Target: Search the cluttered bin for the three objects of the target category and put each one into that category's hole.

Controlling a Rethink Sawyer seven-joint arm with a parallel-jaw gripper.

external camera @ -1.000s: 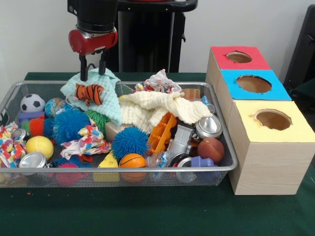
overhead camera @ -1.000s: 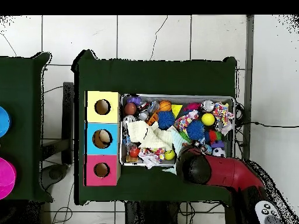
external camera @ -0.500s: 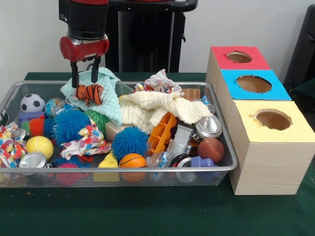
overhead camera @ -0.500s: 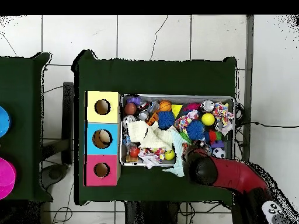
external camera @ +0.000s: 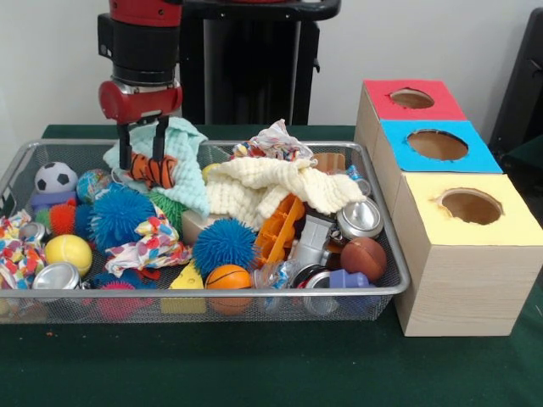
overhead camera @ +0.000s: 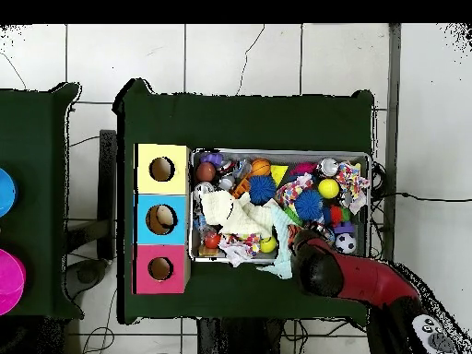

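Two gripper prongs spread apart, pinching nothing yet, lowered at the far left corner of the wire bin. Poised over the left end of an orange, black-striped soft toy, one prong just outside that end, the other in front of its middle; contact impossible to judge from the front view. In the overhead view, partly hidden under the red arm.

Toy perched high on a rumpled mint cloth, which probably explains the choice: topmost, uncovered, reachable without digging (target category not stated, so the toy as the task's thing only a guess). Cream knit cloth heaped just beside, spilling over the middle of the clutter.

Long axis of the toy roughly left to right across the front view, right end dipping slightly, lying flat rather than upright. Gripper opening along nearly the same line, so likely to close on one end of the toy, or on a fold of mint cloth with it, rather than across the narrow waist.

Three holes waiting side by side on the bench: red, blue, yellow.
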